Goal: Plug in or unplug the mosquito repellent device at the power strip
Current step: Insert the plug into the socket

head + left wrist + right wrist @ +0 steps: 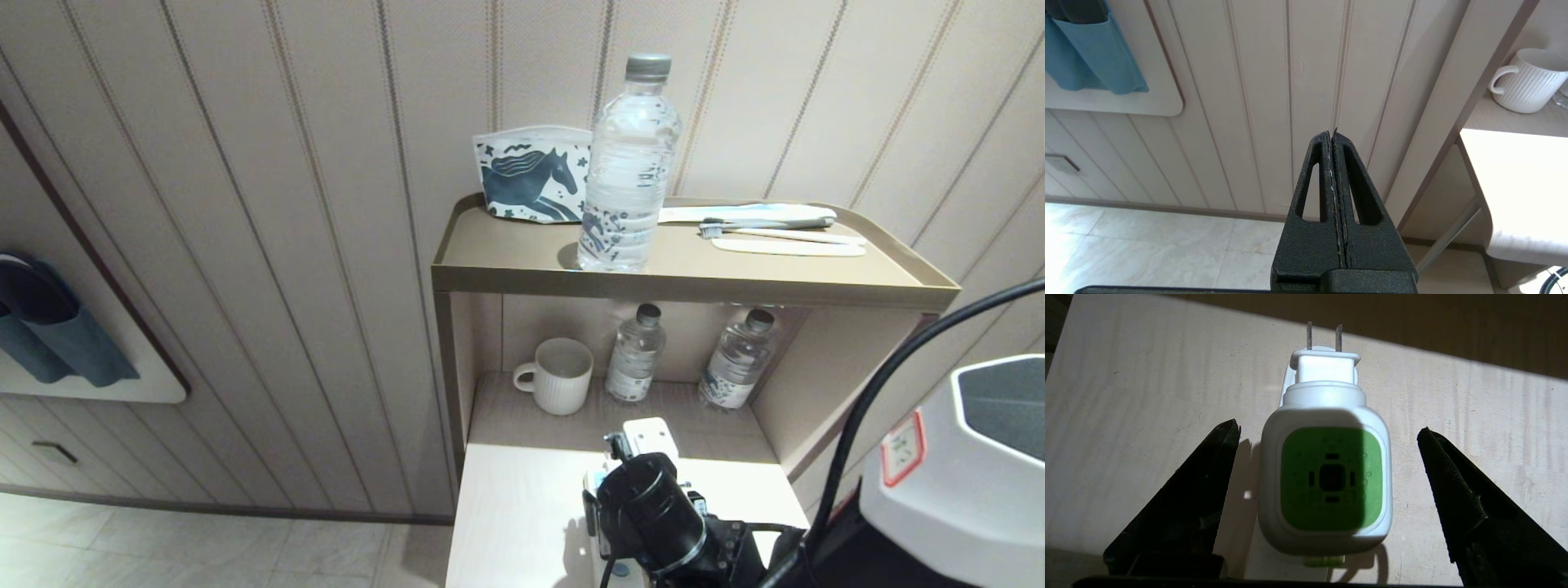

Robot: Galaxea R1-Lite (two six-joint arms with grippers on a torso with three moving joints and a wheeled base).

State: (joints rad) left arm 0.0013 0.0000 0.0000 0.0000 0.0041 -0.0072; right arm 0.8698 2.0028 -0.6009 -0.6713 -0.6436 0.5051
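The mosquito repellent device (1331,477), white with a green centre, stands on the pale wooden tabletop (1126,416). Its two metal prongs (1323,335) are bare and sit in no socket. A sliver of its green bottle (1323,561) shows below it. My right gripper (1327,428) is open, with one finger on each side of the device and neither touching it. A white bar under the device looks like the power strip (1278,571); most of it is hidden. In the head view my right arm (653,506) covers most or all of the device. My left gripper (1332,132) hangs shut and empty over the floor left of the table.
A white ribbed mug (555,376) and two small water bottles (635,355) (739,359) stand in the shelf recess behind the device. The top shelf (506,261) carries a tall bottle (627,163), a horse-print pouch (531,175) and toothbrushes (767,229). The table's edge drops to the tiled floor (204,547).
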